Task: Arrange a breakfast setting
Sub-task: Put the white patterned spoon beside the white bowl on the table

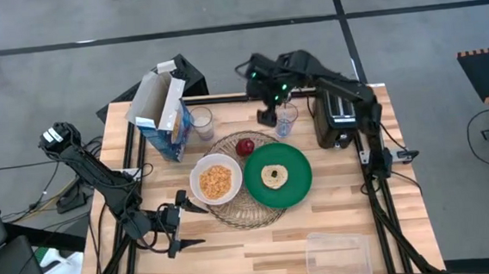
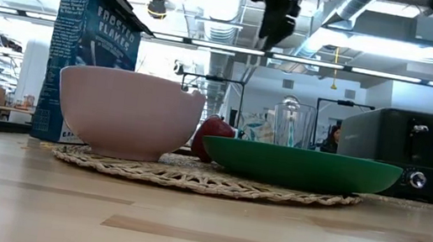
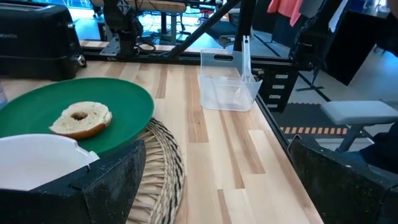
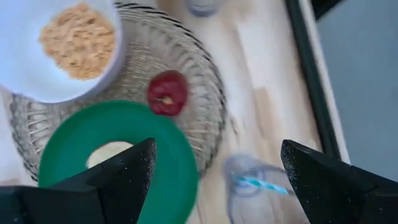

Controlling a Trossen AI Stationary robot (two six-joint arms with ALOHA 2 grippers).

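A: While the round wicker mat (image 1: 241,189) lies at the middle of the overhead frame, what rests on it?

B: The white bowl (image 1: 216,179) of cereal sits on its left part, the green plate (image 1: 292,178) overlaps its right part with a bagel (image 1: 274,175) on it, and the small red apple (image 1: 245,146) sits on the mat at its upper edge, just beside the plate.

A: And the cereal box (image 1: 164,116)?

B: Upper left of the mat, flaps open, with a clear glass (image 1: 201,123) just to its right.

A: Where is the right end effector (image 1: 274,103)?

B: Upper centre, above the counter (image 1: 261,248), its fingers spread apart and holding nothing. A second glass (image 1: 286,121) with a blue-striped spoon stands just below it, left of the black toaster (image 1: 336,118).

A: The left end effector (image 1: 184,221)?

B: Lower left, near the bowl, fingers wide apart and empty. A clear plastic tub (image 1: 337,255) sits at the lower right.
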